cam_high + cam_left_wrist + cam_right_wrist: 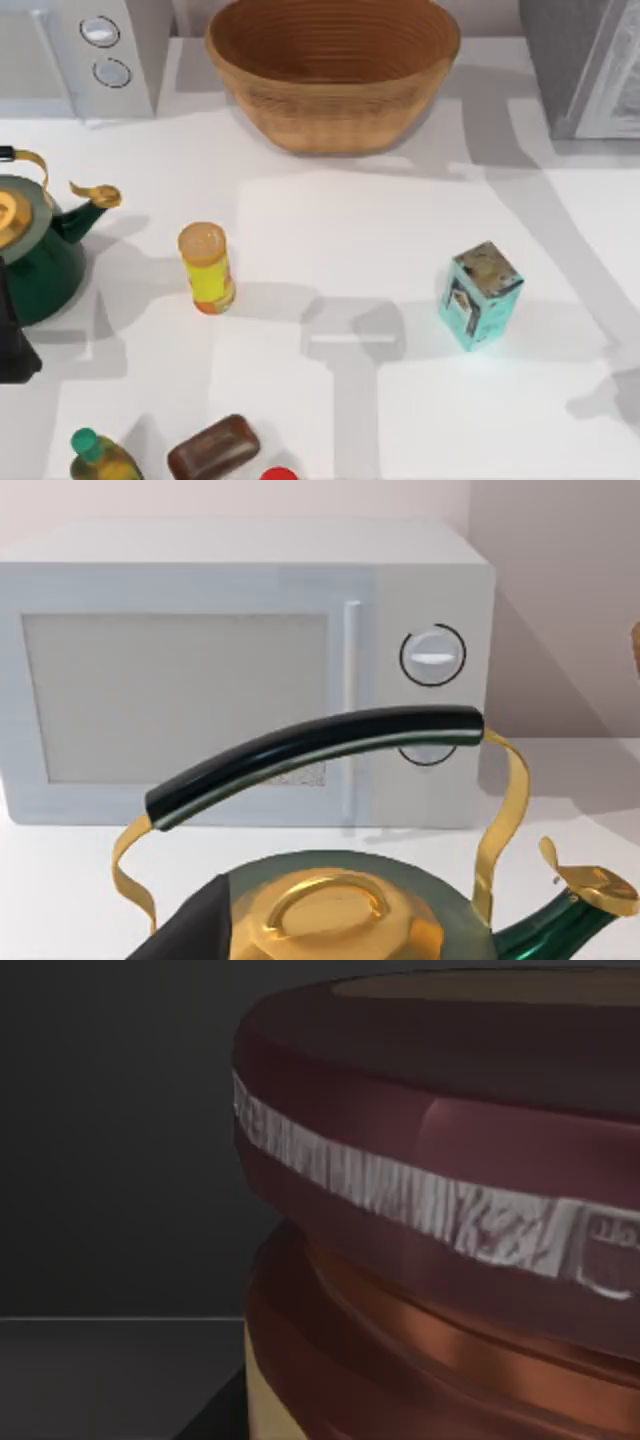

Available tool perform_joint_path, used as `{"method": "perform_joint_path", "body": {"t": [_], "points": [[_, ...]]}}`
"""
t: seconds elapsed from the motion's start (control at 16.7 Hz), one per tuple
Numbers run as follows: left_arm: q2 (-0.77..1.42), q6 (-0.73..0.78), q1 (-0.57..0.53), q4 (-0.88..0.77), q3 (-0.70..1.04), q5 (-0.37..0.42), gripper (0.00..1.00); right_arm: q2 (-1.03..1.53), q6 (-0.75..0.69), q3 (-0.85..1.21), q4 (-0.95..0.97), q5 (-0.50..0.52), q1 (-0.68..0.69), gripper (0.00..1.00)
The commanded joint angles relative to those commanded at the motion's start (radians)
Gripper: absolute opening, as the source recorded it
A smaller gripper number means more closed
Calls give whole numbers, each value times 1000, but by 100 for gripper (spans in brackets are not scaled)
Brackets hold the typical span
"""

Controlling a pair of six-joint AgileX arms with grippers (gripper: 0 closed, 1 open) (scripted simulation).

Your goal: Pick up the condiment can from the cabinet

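Observation:
The condiment can [440, 1220] looms very close in the right wrist view: a wide maroon cylinder with a pale band around its upper part, an orange-brown lower body and a yellow patch low down. It stands on a dark floor with dark walls behind it. The cabinet [575, 60] is the grey box at the table's far right corner, and its white framed door [618, 95] is swung outward. A dark part of my left arm [12, 345] sits parked at the table's left edge, beside the green kettle [40, 250].
A wicker basket [335, 110] stands at the back centre and a light grey microwave [100, 50] at the back left. A yellow bottle [207, 268] and a teal carton [480, 295] stand mid-table. Near the front edge lie a green-capped bottle [98, 458] and a brown block [213, 447].

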Motion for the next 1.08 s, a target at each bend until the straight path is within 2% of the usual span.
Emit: {"method": "perform_joint_path", "body": {"t": [0.36, 0.48, 0.84, 1.08], "points": [[0, 0, 0, 0, 0, 0, 100, -203, -1, 46, -259, 281, 286, 0], [0, 0, 0, 0, 0, 0, 100, -264, -1, 54, -323, 346, 351, 0], [0, 0, 0, 0, 0, 0, 100, -285, 0, 54, -342, 366, 369, 0], [0, 0, 0, 0, 0, 0, 100, -353, 0, -49, -303, 327, 330, 0]]}}
